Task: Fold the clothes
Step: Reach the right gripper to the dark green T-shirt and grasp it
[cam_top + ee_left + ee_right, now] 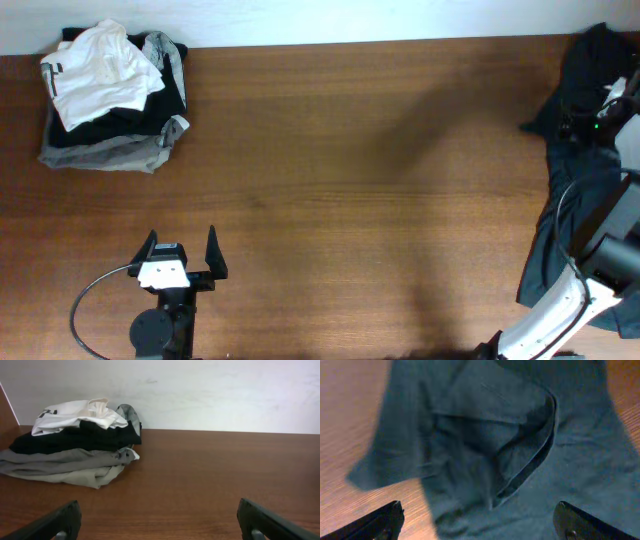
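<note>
**Shirt at the right edge, both sets of fingers wide open and empty**

Shirt (550, 250) fabric, dark and crumpled, lies at the right edge of the worktop (350, 200), running along that edge from the far corner towards the near side. In the right wrist view the shirt (485, 435) fills most of the picture, with a thick fold and a stitched hem curling across it; no lettering shows. The right fingers (375, 525) hang above this cloth, spread wide, with nothing between them. Whether they touch the fabric cannot be told.

The left fingers (214, 250) sit at the near left of the worktop, well apart from the shirt. They too are spread wide and hold nothing, with bare wood beneath them. The left wrist view shows the left fingers (55, 522) pointing towards the far edge.

In the far left corner, by the pale wall (225, 390), rests a pile (110, 110) of 3 layers. A white garment (100, 75) lies on top, a black layer (110, 125) sits in the middle, and a grey garment (100, 152) is at the bottom.
</note>
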`<state>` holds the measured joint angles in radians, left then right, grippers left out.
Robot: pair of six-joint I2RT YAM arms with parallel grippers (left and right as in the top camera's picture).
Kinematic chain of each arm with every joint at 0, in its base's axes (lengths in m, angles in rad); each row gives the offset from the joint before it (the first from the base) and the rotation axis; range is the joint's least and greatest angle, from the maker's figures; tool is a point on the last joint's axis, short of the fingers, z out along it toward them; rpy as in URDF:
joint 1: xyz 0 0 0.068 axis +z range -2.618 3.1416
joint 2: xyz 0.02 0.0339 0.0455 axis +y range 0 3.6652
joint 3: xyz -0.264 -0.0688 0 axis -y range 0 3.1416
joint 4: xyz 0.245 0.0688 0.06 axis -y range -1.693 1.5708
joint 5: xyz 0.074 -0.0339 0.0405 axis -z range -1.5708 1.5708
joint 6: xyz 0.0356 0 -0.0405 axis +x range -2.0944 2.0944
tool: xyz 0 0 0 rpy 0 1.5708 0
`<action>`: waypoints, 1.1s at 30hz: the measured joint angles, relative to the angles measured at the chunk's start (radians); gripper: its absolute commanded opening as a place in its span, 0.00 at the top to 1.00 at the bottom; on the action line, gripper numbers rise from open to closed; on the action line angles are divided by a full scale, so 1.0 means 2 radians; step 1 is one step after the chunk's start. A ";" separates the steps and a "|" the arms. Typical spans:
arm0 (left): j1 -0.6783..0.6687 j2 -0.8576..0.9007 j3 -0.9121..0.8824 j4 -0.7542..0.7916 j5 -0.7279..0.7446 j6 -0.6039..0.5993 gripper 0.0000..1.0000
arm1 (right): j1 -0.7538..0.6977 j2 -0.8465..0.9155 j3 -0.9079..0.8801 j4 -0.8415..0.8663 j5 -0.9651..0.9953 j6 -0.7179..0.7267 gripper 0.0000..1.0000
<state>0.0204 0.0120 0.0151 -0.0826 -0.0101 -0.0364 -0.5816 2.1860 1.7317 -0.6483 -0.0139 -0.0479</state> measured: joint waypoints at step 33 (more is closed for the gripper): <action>0.000 0.000 0.000 0.000 0.000 0.000 0.01 | -0.060 0.074 0.038 0.060 -0.119 0.087 0.78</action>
<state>0.0204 0.0120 0.0151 -0.0822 -0.0101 -0.0364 -0.7017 2.3333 1.8076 -0.5274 -0.2523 0.1265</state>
